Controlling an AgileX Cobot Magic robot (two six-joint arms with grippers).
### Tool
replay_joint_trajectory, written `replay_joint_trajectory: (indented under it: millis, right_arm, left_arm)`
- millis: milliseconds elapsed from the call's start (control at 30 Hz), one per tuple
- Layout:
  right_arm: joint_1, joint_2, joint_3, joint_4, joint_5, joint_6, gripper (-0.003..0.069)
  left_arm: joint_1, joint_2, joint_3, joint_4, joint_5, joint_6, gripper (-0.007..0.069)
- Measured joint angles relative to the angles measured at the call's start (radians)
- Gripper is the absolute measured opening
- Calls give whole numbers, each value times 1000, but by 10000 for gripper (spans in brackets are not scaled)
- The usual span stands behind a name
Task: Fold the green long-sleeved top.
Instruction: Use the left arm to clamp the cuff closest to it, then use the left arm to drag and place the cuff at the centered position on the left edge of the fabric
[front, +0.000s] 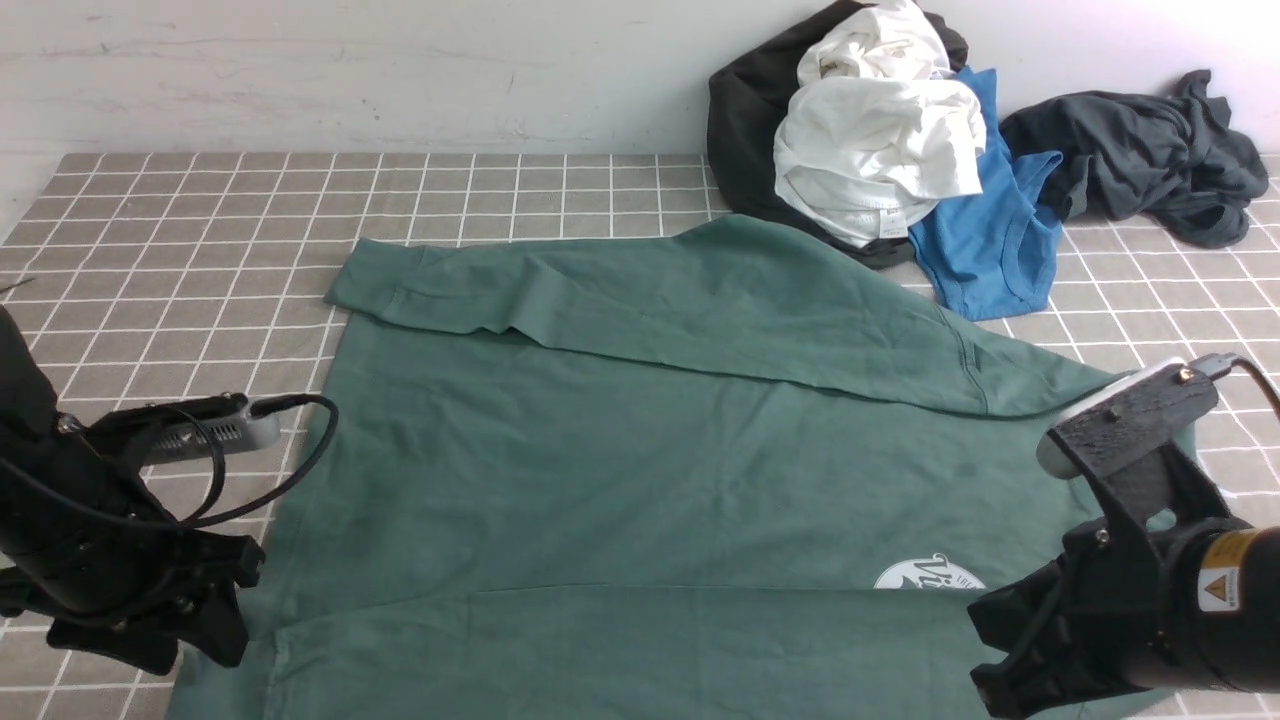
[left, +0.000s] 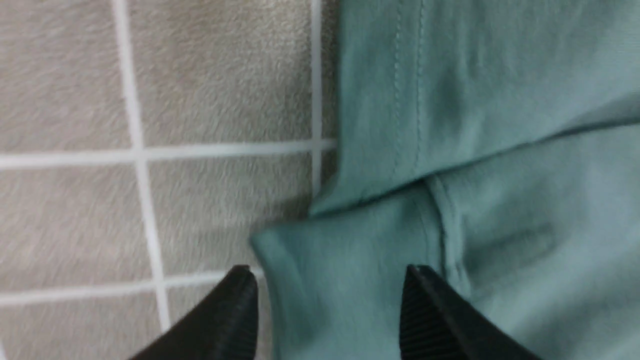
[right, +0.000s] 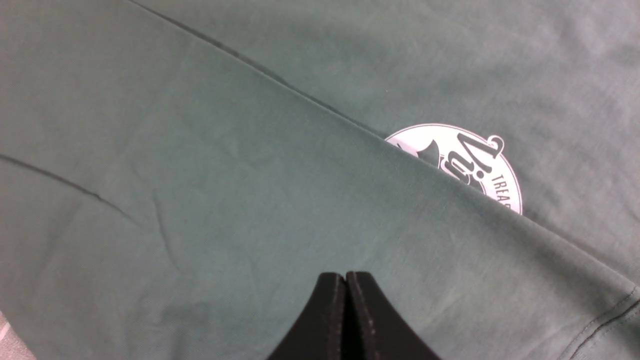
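The green long-sleeved top (front: 640, 440) lies flat in the middle of the checked table (front: 200, 200), with sleeves folded over it. Only the left wrist view shows my left gripper (left: 327, 272) partly open over a hemmed corner at its edge. Only the right wrist view shows my right gripper (right: 346, 280) closed on nothing, near the half-covered logo (right: 465, 155). Free table is at the left; a pile of clothes (front: 880, 150) crowds the far right.

The long-sleeved top (front: 640, 450) covers the table (front: 200, 210) at centre and bottom of frame. A clothes pile (front: 880, 160) lies behind it, upper right. The left gripper (left: 327, 280) is lower left, the right gripper (right: 346, 280) lower right.
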Motion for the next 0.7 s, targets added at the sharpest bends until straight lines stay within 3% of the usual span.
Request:
replay_joint_trajectory:
  millis: [167,233,467,700]
  right_arm:
    - [0,0,0,2,-3,0,-10]
    - [0,0,0,2,-3,0,-10]
    - [0,0,0,1,-5,-1,-10]
    - [0,0,0,-51,-18,-1,-10]
  left_arm:
    - [-1,37,0,7,-24,8,89]
    - [-1,23,0,8,-24,10,25]
    - [-24,-161,-4,-21,20,56,-7]
    - [-182,-397,-183,-76,31,121,-7]
